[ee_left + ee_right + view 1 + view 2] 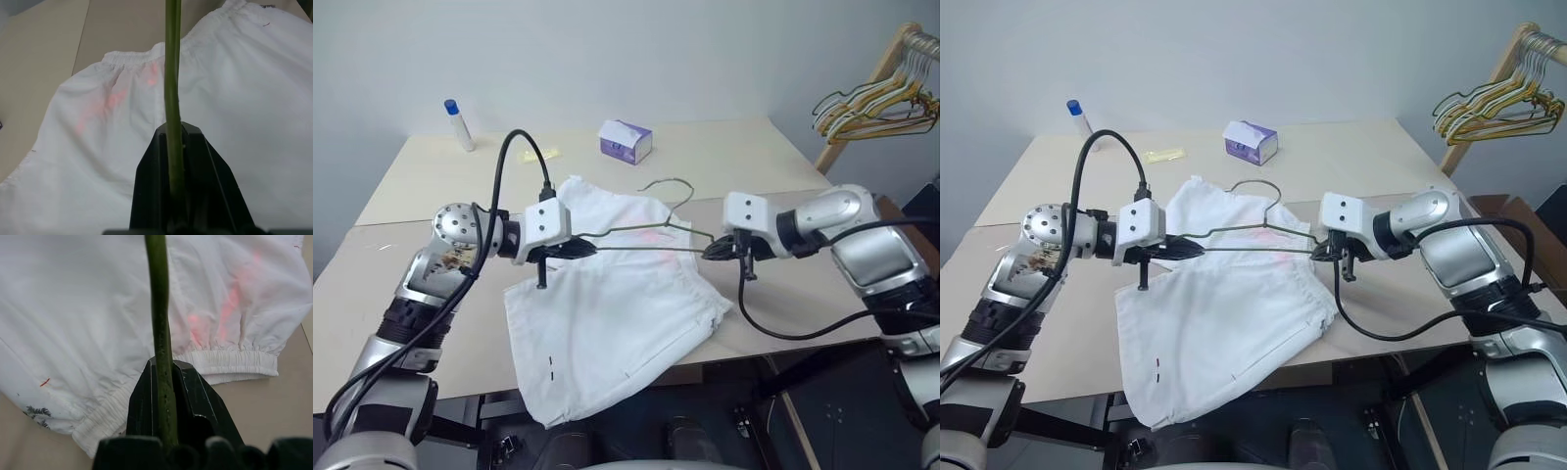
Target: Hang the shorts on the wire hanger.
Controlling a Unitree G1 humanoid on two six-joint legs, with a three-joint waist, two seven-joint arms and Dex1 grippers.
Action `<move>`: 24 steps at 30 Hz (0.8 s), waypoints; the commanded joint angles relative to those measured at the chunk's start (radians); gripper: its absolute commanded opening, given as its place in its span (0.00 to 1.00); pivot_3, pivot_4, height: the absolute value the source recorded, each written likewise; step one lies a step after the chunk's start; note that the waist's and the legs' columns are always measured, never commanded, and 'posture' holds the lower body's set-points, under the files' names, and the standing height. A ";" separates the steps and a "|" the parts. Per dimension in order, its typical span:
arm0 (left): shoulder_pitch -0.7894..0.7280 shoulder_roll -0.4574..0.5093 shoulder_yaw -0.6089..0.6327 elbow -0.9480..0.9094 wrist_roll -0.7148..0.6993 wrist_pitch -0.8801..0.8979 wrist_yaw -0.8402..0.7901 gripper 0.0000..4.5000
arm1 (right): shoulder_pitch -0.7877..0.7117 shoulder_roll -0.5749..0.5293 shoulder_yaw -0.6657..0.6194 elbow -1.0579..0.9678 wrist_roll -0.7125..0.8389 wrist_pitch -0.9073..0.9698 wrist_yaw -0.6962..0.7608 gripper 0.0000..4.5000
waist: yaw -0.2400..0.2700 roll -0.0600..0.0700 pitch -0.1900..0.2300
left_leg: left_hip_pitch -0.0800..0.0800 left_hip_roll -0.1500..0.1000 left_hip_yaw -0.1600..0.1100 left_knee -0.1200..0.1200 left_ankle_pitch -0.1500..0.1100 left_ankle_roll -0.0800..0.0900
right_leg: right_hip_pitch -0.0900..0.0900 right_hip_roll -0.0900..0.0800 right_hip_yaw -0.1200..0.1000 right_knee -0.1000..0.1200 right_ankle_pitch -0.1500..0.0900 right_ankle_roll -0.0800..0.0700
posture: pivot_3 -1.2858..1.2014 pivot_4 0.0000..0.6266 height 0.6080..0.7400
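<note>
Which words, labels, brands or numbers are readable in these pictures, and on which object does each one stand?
No text can be read.
Purple box: white print, too small to read.
Bottle: no legible label.
Shorts: only small dark marks and a pink patch, no letters.
Yellow slip on the table: too small to tell.

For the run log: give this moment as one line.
left claw: shut on wire hanger | right claw: shut on wire hanger | hanger: held above shorts | shorts: flat on table, not yet hung
</note>
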 commanded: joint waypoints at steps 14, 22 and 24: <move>-0.011 -0.028 0.174 0.131 -0.096 -0.124 0.029 0.99 | 0.328 -0.136 -0.341 -0.226 0.172 0.185 -0.023 0.00 | 0.006 0.000 0.000 | -0.001 0.000 -0.001 0.001 0.000 0.000 | 0.001 -0.001 -0.002 -0.001 0.000 0.000 | 0.51 0.00 1.00; 0.133 -0.072 0.285 -0.088 -0.284 0.035 0.078 0.99 | 0.474 -0.109 -0.568 -0.102 0.360 0.624 -0.141 0.00 | 0.002 0.000 -0.001 | 0.001 0.001 -0.002 0.001 0.000 0.000 | 0.002 0.000 -0.001 0.000 0.000 0.000 | 0.52 0.00 1.00; 0.169 -0.082 0.289 -0.115 -0.272 -0.001 0.090 0.99 | 0.504 -0.106 -0.563 -0.076 0.374 0.668 -0.152 0.00 | 0.006 -0.001 -0.001 | 0.001 0.001 -0.003 0.001 0.000 0.000 | 0.003 0.000 -0.001 -0.001 0.001 0.000 | 0.52 0.00 1.00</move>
